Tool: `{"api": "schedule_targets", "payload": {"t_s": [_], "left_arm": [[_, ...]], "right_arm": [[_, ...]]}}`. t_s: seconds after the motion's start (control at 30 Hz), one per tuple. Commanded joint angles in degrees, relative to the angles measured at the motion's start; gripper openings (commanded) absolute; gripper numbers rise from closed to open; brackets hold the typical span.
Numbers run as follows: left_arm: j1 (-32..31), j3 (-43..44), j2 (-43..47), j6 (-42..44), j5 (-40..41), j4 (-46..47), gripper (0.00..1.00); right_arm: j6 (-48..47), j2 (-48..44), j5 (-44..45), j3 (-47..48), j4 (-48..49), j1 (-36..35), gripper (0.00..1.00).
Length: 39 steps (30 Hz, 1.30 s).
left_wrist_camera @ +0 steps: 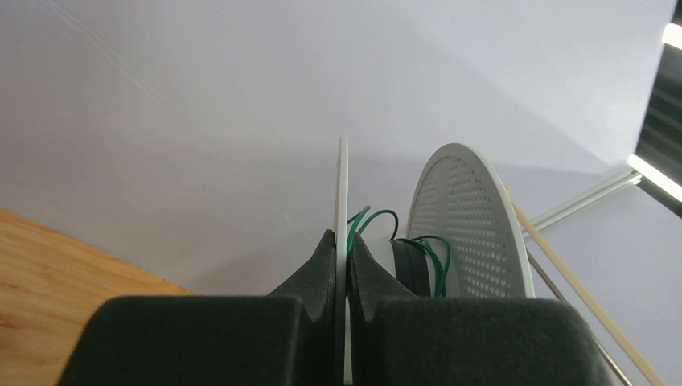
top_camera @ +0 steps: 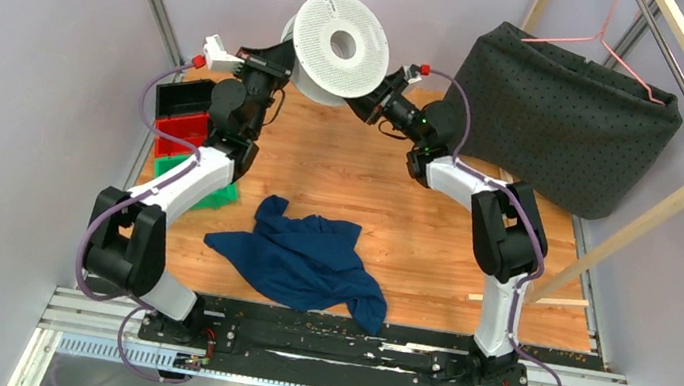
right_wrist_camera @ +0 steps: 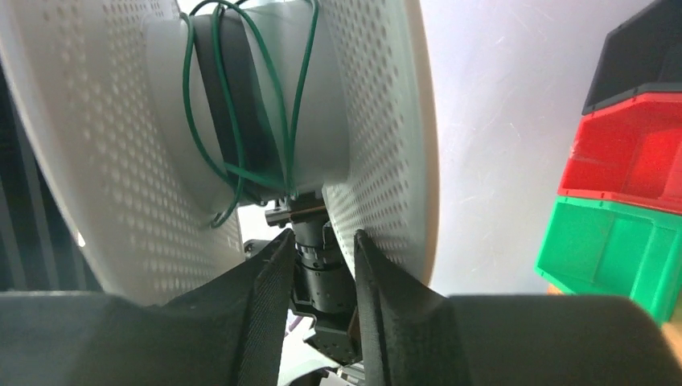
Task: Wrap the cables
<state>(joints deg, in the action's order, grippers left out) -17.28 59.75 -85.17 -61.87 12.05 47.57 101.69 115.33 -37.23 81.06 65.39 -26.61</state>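
A: Spool [top_camera: 338, 46] position?

B: Top centre of the overhead view, held up off the table [top_camera: 339, 183], perforated face tilted toward the camera. An arm on either side.

A: Left gripper [left_wrist_camera: 343, 241]?

B: Clamped on the rim of one white flange. In its wrist view the thin edge-on disc runs straight up between the pads, both touching it.

A: Right gripper [right_wrist_camera: 318, 249]?

B: Fingers spread, nothing pinched that I can see. Tips sit at the lower edge of the spool, pointing into the gap between the two flanges. Through the gap between the fingers, part of the other arm shows.

A: The wire [right_wrist_camera: 301, 84]?

B: Green, thread-thin. Loose loops over the hub, crossing a dark band; some strands hang slack in the upper left of the right wrist frame. The left wrist view shows loops [left_wrist_camera: 378, 212] poking up between the flanges. Too fine to make out from overhead.

A: Else?

B: Blue cloth [top_camera: 303, 258] crumpled lower centre. Stacked bins at left: black [top_camera: 180, 95], red [top_camera: 184, 125], green [top_camera: 217, 194].
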Motion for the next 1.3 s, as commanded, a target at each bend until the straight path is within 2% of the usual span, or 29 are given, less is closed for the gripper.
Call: {"api": "schedule_targets", "payload": {"t_s": [0.0, 0.23, 0.5, 0.67, 0.73, 0.83, 0.87, 0.93, 1.0, 1.07, 1.27], "left_arm": [[-0.1, 1.3, -1.1, -0.8, 0.2, 5.4, 0.0], [0.5, 2.5, -3.1, -1.0, -0.9, 5.2, 0.0], [1.9, 2.7, -4.9, -1.9, -3.2, 4.0, 0.0], [2.6, 3.3, -6.3, -1.6, -5.7, 2.1, 0.0], [3.1, 3.3, -7.5, -2.0, -7.0, 1.7, 0.0], [4.5, 4.6, -10.1, -2.5, -11.3, 0.3, 0.0], [5.1, 5.3, -11.1, -2.4, -14.2, -0.3, 0.0], [6.3, 6.8, -13.7, -2.5, -20.8, -0.7, 0.0], [7.5, 8.0, -16.9, -4.0, -26.7, -1.1, 0.0], [8.2, 8.7, -19.9, -4.8, -31.2, -1.1, 0.0], [8.5, 10.7, -28.3, -5.2, -38.8, -1.0, 0.0]], "right_arm": [[0.7, -1.7, 0.0, -4.4, 2.7, 0.8, 0.43], [0.8, -4.4, -2.5, -11.5, 4.7, 2.6, 0.58], [-0.5, -7.2, -10.4, -21.9, 5.5, 5.2, 0.61], [-6.4, -11.9, -15.4, -26.1, 0.2, 7.4, 0.63], [-11.6, -14.8, -17.2, -26.6, -5.5, 8.3, 0.65], [-25.3, -20.1, -18.8, -24.9, -23.6, 9.5, 0.68], [-31.9, -22.7, -18.2, -23.3, -33.0, 9.7, 0.69], [-50.4, -26.2, -13.4, -18.4, -58.6, 10.1, 0.71], [-62.2, -28.8, -6.6, -13.8, -74.9, 10.2, 0.73], [-67.6, -31.4, -1.1, -12.3, -81.9, 10.7, 0.74], [-72.5, -38.7, 9.8, -13.5, -87.5, 13.7, 0.75]]}}
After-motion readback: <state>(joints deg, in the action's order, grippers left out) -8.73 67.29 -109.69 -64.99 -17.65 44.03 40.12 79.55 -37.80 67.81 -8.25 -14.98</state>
